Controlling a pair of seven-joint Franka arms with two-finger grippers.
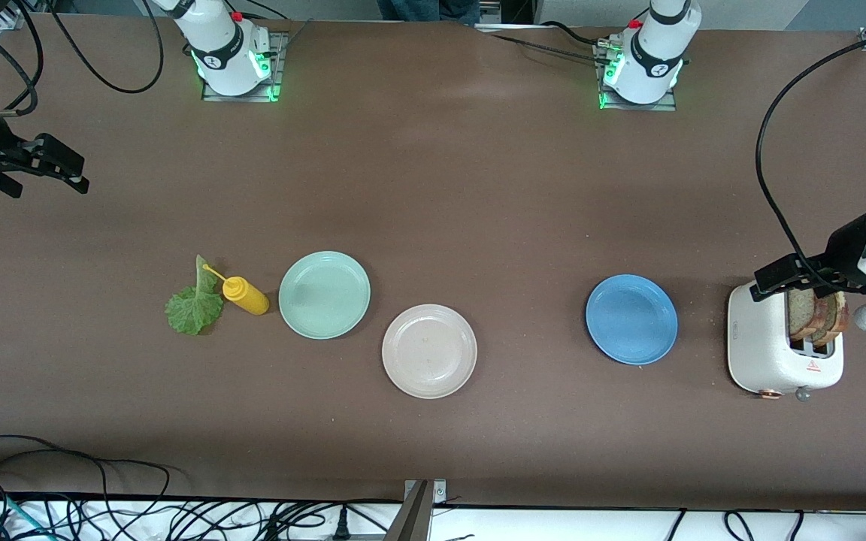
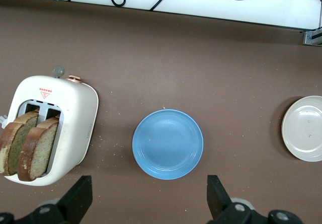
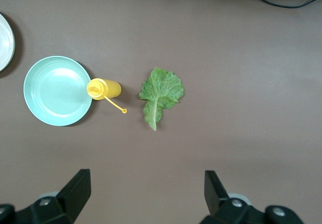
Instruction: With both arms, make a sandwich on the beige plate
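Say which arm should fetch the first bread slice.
Left. Its gripper, jaws open, hangs by the toaster that holds both bread slices. The right gripper, also open, waits at the other table end, nearer the lettuce leaf.

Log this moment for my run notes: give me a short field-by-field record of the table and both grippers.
beige plate: bare, mid-table, nearest the front camera of the three plates
bread slices: two, standing in the white toaster at the left arm's end
lettuce leaf: flat on the table beside the yellow squeeze bottle
mint-green plate: bare, beside the bottle
blue plate: bare, beside the toaster
left gripper: open, over bare table beside the toaster
right gripper: open, over bare table at the right arm's end
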